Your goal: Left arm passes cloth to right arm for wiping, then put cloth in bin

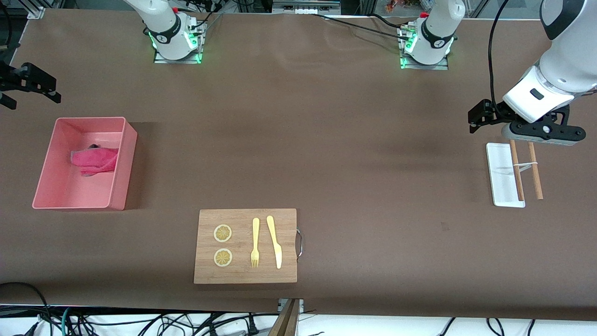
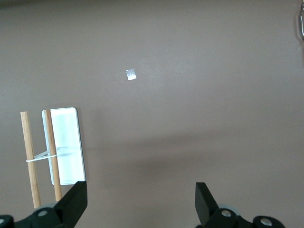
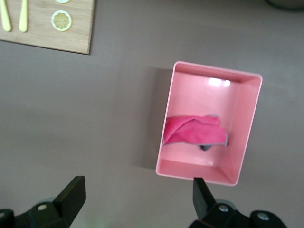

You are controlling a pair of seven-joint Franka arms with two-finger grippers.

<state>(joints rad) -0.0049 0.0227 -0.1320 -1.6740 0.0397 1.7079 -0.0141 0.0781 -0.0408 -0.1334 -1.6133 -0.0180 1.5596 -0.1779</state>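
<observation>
The magenta-red cloth (image 1: pixel 95 161) lies crumpled inside the pink bin (image 1: pixel 127 158) at the right arm's end of the table, with a bit of its grey underside showing. The right wrist view shows the cloth (image 3: pixel 192 130) in the bin (image 3: pixel 204 173) too. My right gripper (image 1: pixel 29 83) is open and empty, up over bare table just beside the bin; its jaws (image 3: pixel 137 197) stand wide apart. My left gripper (image 1: pixel 543 134) is open and empty over the end of the white tray at the left arm's end of the table, and its jaws (image 2: pixel 141 199) hold nothing.
A white tray (image 1: pixel 501 175) with two banded wooden sticks (image 1: pixel 517 172) lies under the left gripper. A wooden cutting board (image 1: pixel 245 275) near the front camera carries a fork (image 1: pixel 255 242), a knife (image 1: pixel 275 240) and two lemon slices (image 1: pixel 223 233).
</observation>
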